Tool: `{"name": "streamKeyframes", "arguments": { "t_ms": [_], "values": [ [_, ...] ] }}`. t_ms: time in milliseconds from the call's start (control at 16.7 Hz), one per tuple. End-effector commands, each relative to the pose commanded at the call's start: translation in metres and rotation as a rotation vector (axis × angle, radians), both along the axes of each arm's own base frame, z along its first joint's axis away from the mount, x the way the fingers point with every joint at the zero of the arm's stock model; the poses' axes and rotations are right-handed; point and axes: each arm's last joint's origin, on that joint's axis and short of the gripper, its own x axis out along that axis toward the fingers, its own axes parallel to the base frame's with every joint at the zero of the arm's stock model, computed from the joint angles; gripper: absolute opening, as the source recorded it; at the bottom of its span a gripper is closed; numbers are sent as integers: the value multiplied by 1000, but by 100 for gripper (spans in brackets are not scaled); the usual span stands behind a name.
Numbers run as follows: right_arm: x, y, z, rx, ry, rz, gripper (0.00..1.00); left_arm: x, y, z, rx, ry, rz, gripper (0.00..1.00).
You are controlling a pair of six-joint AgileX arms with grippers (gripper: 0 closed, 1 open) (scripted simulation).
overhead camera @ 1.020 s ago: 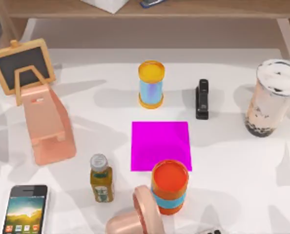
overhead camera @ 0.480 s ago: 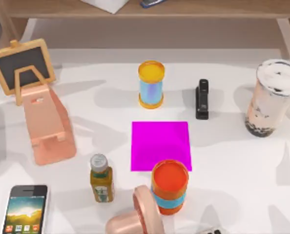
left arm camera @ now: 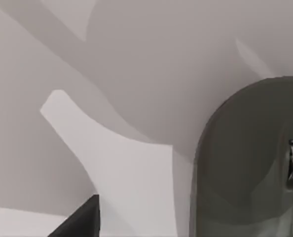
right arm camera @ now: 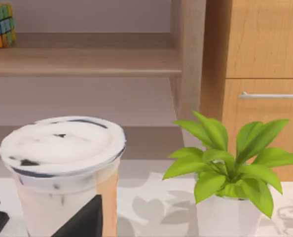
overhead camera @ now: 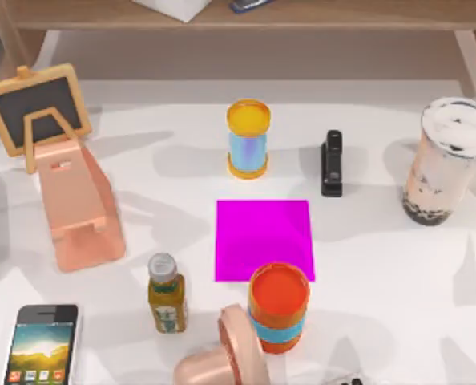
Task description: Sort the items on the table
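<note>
The smartphone [overhead camera: 42, 346] with its colourful screen lies flat at the front left corner of the white table [overhead camera: 382, 265]. The milk tea cup [overhead camera: 449, 160] stands upright at the right edge, white lid on, dark pearls at its base. From the right wrist it appears close up as the same cup [right arm camera: 62, 168], with a dark part of my right gripper [right arm camera: 82, 219] just in front of it. A dark part of my left gripper [left arm camera: 80, 222] hangs over bare tabletop beside a grey rounded object [left arm camera: 245, 163]. A dark sliver [overhead camera: 348, 381] at the front edge is too small to identify.
A magenta mat [overhead camera: 264, 239] lies mid-table, with a yellow-blue cup [overhead camera: 248, 138] behind it and an orange cup [overhead camera: 279, 306] in front. Also here: black stapler [overhead camera: 332, 164], small bottle [overhead camera: 166, 293], pink phone stand [overhead camera: 78, 212], chalkboard easel [overhead camera: 34, 108], pink object [overhead camera: 226, 361], potted plant [right arm camera: 225, 182].
The shadows on the left side of the table have shifted. None of the objects has moved.
</note>
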Motion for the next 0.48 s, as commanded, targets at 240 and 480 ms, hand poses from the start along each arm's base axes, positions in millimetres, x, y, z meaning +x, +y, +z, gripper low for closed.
{"name": "streamKeyframes", "arguments": {
  "t_ms": [240, 480],
  "values": [
    [0, 0, 0, 0, 0, 0, 100, 0, 0, 0, 0, 0, 0, 62],
    [0, 0, 0, 0, 0, 0, 100, 0, 0, 0, 0, 0, 0, 32]
  ]
}}
